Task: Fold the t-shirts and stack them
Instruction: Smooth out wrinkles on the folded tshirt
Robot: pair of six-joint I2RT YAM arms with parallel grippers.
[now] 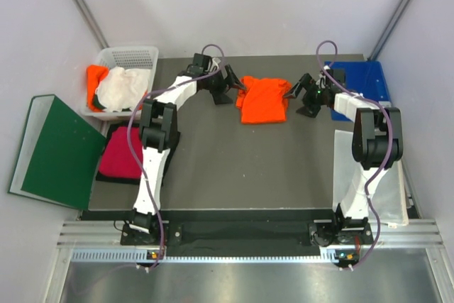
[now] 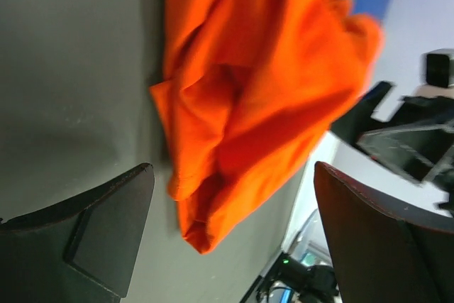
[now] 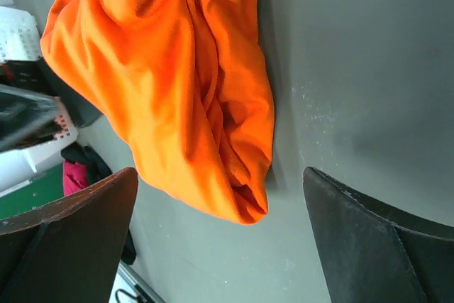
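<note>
Your right gripper (image 3: pixel 220 175) has its two dark fingers (image 3: pixel 71 239) spread wide at the bottom corners, with nothing clamped between them. A crumpled orange t-shirt (image 3: pixel 163 83) lies on the grey desk (image 3: pixel 362 69). It runs from the upper left down to a bunched end in the gap, touching neither finger. At the left edge you can see a white basket (image 3: pixel 15 33), a bit of magenta shirt (image 3: pixel 73 175) and a green binder (image 3: pixel 28 195).

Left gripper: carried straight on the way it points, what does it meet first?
The orange shirt, bunched on the table right ahead of the open left gripper. Probably its near edge, though depth is hard to judge.
</note>
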